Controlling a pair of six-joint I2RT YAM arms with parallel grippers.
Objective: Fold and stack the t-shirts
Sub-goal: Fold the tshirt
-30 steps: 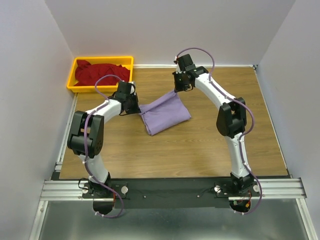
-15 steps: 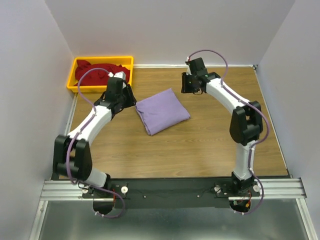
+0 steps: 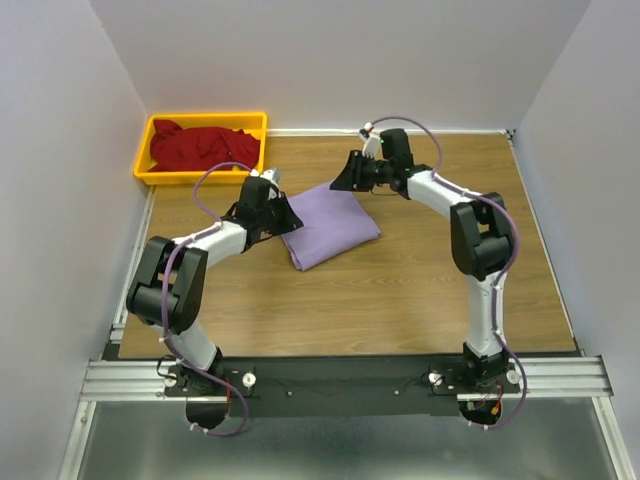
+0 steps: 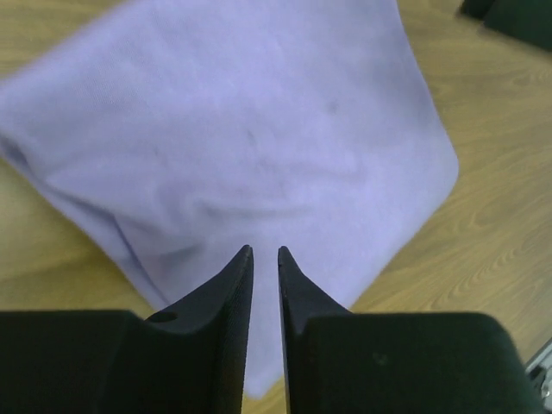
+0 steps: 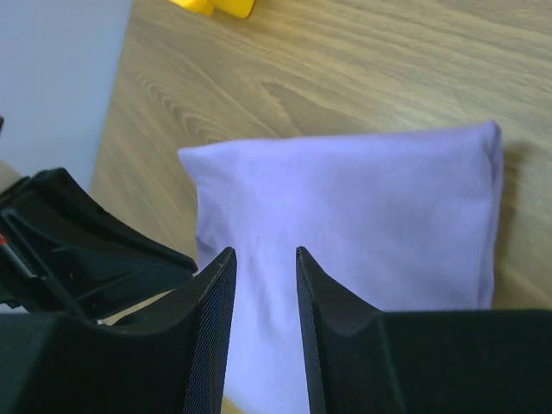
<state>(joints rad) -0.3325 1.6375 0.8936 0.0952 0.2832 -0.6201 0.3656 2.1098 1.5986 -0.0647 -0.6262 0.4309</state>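
Observation:
A folded purple t-shirt (image 3: pixel 335 228) lies flat in the middle of the wooden table. It fills the left wrist view (image 4: pixel 259 129) and shows in the right wrist view (image 5: pixel 362 207). My left gripper (image 3: pixel 287 221) is low at the shirt's left edge; in its wrist view (image 4: pixel 263 252) the jaws stand almost together with nothing between them. My right gripper (image 3: pixel 347 181) is at the shirt's far corner; in its wrist view (image 5: pixel 264 252) the jaws stand a little apart and empty above the cloth. Red t-shirts (image 3: pixel 200 146) lie heaped in the yellow bin (image 3: pixel 205 118).
The yellow bin stands at the table's far left corner, its edge showing in the right wrist view (image 5: pixel 216 5). The left arm's gripper body (image 5: pixel 78 233) is close to the right gripper's left. White walls close in the table on three sides.
Both grippers let go of the purple shirt, which dropped flat. They lifted away, then came back low to its left edge and far corner.

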